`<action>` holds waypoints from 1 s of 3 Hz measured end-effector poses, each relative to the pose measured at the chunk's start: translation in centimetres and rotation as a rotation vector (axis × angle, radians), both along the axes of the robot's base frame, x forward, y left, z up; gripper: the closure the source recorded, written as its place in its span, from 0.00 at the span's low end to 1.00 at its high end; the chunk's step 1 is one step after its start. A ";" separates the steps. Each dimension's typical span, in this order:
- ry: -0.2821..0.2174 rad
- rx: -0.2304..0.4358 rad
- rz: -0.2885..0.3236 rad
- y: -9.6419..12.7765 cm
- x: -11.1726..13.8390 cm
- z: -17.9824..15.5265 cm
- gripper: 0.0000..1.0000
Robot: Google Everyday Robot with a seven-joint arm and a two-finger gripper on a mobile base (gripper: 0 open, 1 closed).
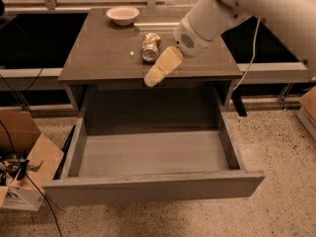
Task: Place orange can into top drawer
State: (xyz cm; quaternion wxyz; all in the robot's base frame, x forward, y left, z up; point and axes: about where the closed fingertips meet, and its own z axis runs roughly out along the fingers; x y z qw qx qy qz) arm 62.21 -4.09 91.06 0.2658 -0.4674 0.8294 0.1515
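Grey top drawer (153,154) open; pincer (152,78) near orange can (150,46) atop cabinet (98,58).

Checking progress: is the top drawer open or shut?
Open: the top drawer is pulled out, its floor showing. The gripper hovers near the orange can.

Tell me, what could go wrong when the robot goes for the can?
The can lies on its side on the cabinet top, so a bump from the tool, which hangs just in front of it, might roll it away, maybe toward the bowl. If let go early, it could miss the open drawer.
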 end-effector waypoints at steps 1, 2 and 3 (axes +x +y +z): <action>0.019 0.002 -0.008 0.1 0.2 -1.2 0.00; 0.031 0.044 -0.097 0.5 1.2 -2.2 0.00; 0.009 0.101 -0.222 2.2 5.1 -3.5 0.00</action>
